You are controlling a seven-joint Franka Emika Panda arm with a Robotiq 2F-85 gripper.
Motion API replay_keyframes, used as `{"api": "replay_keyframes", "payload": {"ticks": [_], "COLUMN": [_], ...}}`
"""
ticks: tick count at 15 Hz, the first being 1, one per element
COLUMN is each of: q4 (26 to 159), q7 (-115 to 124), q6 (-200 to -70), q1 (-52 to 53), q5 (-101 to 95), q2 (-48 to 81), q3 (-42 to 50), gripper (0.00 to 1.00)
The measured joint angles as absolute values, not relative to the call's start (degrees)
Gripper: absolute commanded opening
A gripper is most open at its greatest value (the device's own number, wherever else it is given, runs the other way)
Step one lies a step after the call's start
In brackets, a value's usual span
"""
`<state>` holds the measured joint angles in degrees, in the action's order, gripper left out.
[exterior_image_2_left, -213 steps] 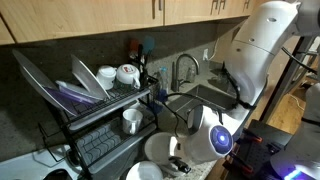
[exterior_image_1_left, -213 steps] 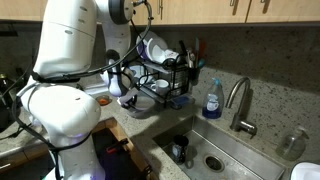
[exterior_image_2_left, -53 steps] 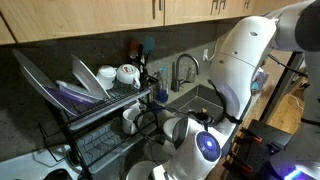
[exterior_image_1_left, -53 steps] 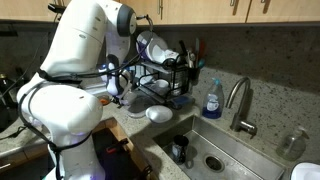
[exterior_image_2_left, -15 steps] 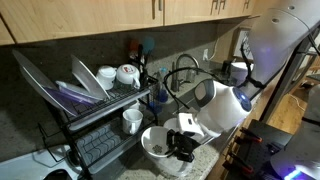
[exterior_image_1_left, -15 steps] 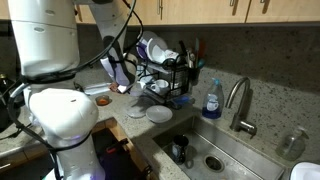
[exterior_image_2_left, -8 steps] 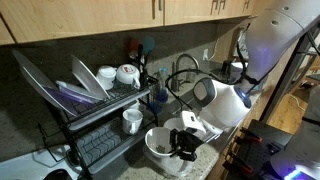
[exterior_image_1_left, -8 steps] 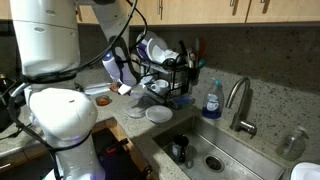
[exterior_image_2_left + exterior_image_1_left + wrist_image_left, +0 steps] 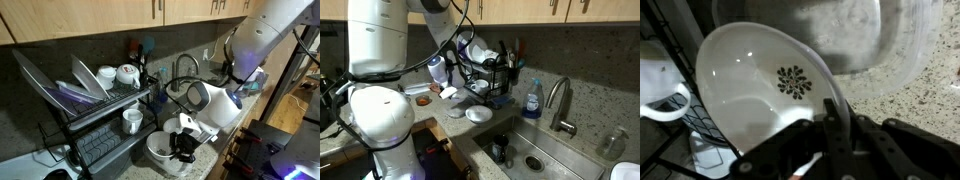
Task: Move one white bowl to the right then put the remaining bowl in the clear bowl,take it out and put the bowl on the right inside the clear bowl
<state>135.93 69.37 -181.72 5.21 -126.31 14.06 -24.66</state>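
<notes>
Gripper (image 9: 832, 128) clamped tight on the thin rim of a smooth, round white bowl (image 9: 750, 90) with a dark floral centre, speckled stone counter (image 9: 915, 85) to its right.

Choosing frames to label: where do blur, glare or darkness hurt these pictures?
Wrist view: white bowl evenly lit, fairly sharp; gripper a dark blur. In an exterior view the robot arm washes out bright; in an exterior view the dish rack sits dim.

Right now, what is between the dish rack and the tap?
A blue soap bottle stands there, between the rack and the tap. It shows in an exterior view.
</notes>
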Motion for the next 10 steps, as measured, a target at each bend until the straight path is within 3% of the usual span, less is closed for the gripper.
{"api": "replay_keyframes", "payload": {"ticks": [10], "q4": [133.68], "q7": [77.46], "q6": [-176.76], "q1": [-10.1], "q5": [-140.05], "q2": [26.79], "q3": [-36.77], "gripper": [0.03]}}
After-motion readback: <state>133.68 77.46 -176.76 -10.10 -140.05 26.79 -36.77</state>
